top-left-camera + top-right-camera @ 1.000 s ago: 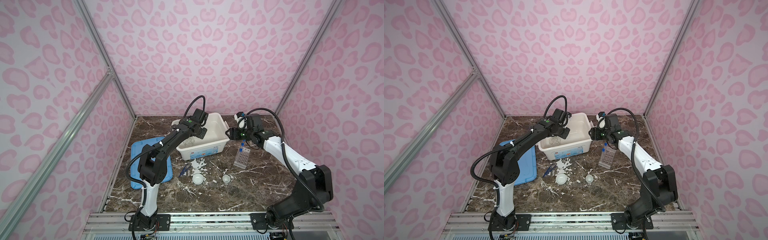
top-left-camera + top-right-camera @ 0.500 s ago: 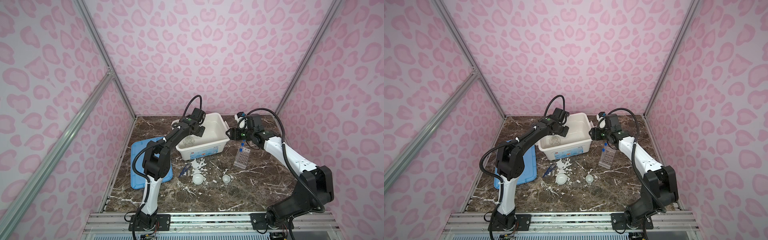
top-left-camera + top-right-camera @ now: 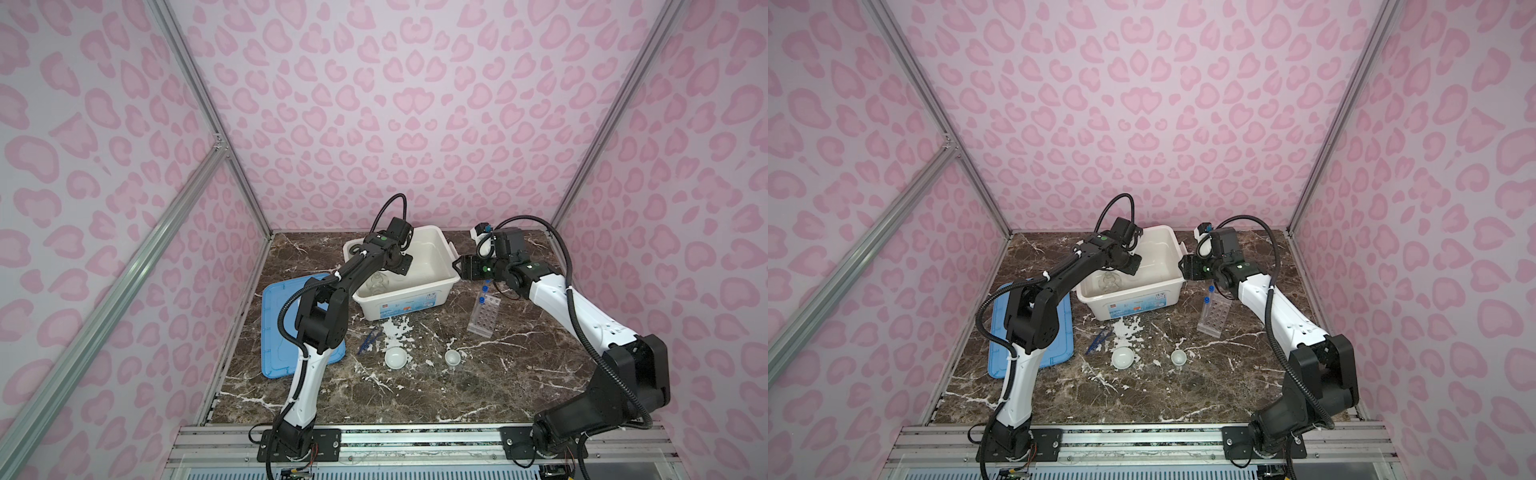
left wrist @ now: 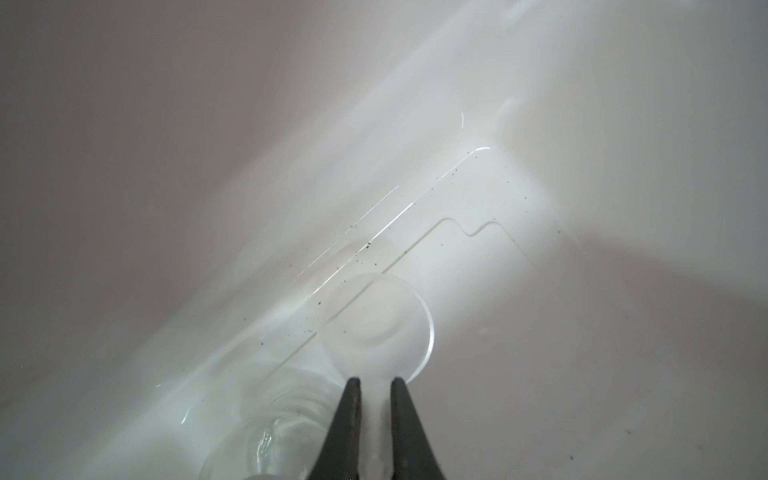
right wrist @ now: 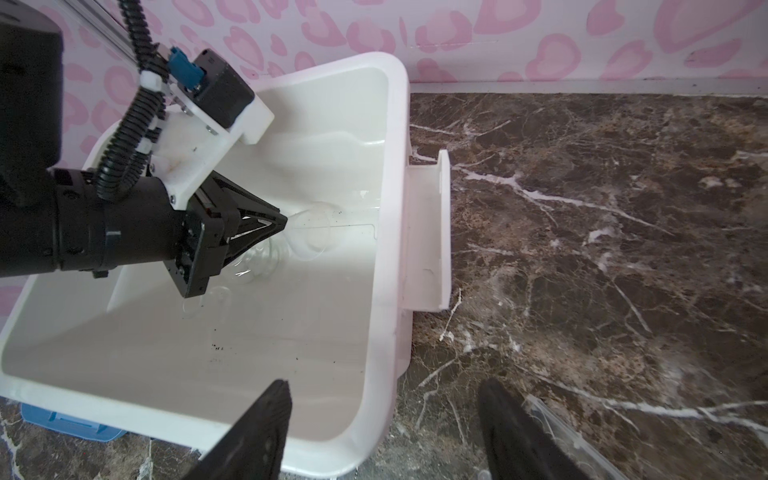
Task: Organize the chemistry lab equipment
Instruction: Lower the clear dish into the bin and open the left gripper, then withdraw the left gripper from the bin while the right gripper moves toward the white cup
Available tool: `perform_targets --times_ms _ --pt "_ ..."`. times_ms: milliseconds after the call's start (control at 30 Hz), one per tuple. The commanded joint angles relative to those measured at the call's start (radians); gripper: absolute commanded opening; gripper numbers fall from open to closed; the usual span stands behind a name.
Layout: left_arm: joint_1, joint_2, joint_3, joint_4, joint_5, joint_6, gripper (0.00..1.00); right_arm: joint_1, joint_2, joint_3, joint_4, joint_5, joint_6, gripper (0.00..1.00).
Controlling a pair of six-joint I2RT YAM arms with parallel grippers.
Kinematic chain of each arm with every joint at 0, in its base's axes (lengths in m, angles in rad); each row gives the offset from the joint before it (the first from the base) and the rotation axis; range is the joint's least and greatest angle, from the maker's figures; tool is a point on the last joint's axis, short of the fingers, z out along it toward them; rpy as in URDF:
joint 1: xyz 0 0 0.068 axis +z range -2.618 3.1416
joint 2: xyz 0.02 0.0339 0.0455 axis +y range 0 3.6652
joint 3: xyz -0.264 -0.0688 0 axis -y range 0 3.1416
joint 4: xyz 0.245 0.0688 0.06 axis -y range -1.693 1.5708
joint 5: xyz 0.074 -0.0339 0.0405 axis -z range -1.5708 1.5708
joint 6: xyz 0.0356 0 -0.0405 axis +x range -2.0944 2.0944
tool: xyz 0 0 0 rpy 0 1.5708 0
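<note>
One small clear glass beaker (image 5: pixel 312 230) sits inside the large white plastic bin (image 5: pixel 395 166), under the left gripper, and looks tilted in the right wrist view. The left gripper (image 4: pixel 376 380) reaches down into the bin. Its black fingers (image 4: pixel 347 415) are pressed nearly together on the beaker's narrow neck, with only a narrow slit left between them. A second piece, a clear glass flask (image 3: pixel 376 284), lies on the bin floor just beside the beaker.

The right gripper (image 5: pixel 384 386) hovers over the bin's right-hand rim, fingers spread wide and nothing between them.

On the dark brown marble table (image 3: pixel 457 395), to the right of the bin, stands the clear holed rack (image 3: pixel 484 320). Two long clear blue-capped test tubes (image 3: pixel 481 300) stand at its far end. In front of the bin lie the dark blue tweezers (image 3: pixel 368 343). Near them are a wider small white bowl (image 3: pixel 395 357) and a narrower small white bowl (image 3: pixel 451 357), set apart from each other. A flat blue lid (image 3: pixel 280 332) lies on the table to the left of the bin.
</note>
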State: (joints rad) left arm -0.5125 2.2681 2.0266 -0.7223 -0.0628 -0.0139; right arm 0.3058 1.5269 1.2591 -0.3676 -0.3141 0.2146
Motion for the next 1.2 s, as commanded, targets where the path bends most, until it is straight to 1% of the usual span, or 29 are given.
perform_targets --times_ms 0,200,267,333,400,467,667,800,833,900,933,1067,1167 --pt "0.0 0.015 0.015 -0.031 0.01 0.0 0.14 0.001 -0.005 -0.006 -0.011 0.009 -0.014 0.73" --pt "0.0 0.017 0.015 -0.043 0.026 0.003 0.17 0.003 -0.008 -0.005 -0.014 0.012 -0.019 0.73" --pt "0.0 0.013 0.015 -0.043 0.033 0.0 0.2 0.003 -0.012 -0.003 -0.017 0.013 -0.02 0.73" --pt "0.0 0.008 0.015 -0.043 0.043 -0.003 0.31 0.003 -0.016 -0.004 -0.02 0.015 -0.021 0.73" --pt "0.0 -0.002 0.015 -0.043 0.05 -0.006 0.37 0.004 -0.023 -0.005 -0.026 0.018 -0.024 0.73" --pt "0.0 -0.012 0.017 -0.043 0.056 -0.013 0.47 0.003 -0.032 -0.004 -0.037 0.027 -0.028 0.73" --pt "-0.001 -0.087 0.018 -0.026 0.063 -0.035 0.62 0.007 -0.1 -0.011 -0.07 0.046 -0.038 0.73" --pt "-0.006 -0.163 0.014 0.009 0.075 -0.046 0.77 0.035 -0.15 -0.018 -0.115 0.09 -0.062 0.73" --pt "-0.008 -0.182 0.011 0.019 0.075 -0.045 0.82 0.048 -0.159 -0.017 -0.131 0.105 -0.069 0.74" --pt "-0.016 -0.229 -0.005 0.046 0.062 -0.047 0.97 0.08 -0.175 -0.012 -0.174 0.143 -0.085 0.74" --pt "-0.022 -0.256 -0.022 0.067 0.055 -0.047 0.99 0.096 -0.185 -0.012 -0.193 0.158 -0.087 0.74" --pt "-0.036 -0.381 -0.131 0.161 0.002 -0.061 0.98 0.171 -0.22 -0.02 -0.258 0.22 -0.085 0.75" --pt "-0.038 -0.513 -0.291 0.28 -0.045 -0.095 0.98 0.248 -0.25 -0.041 -0.311 0.281 -0.076 0.76"
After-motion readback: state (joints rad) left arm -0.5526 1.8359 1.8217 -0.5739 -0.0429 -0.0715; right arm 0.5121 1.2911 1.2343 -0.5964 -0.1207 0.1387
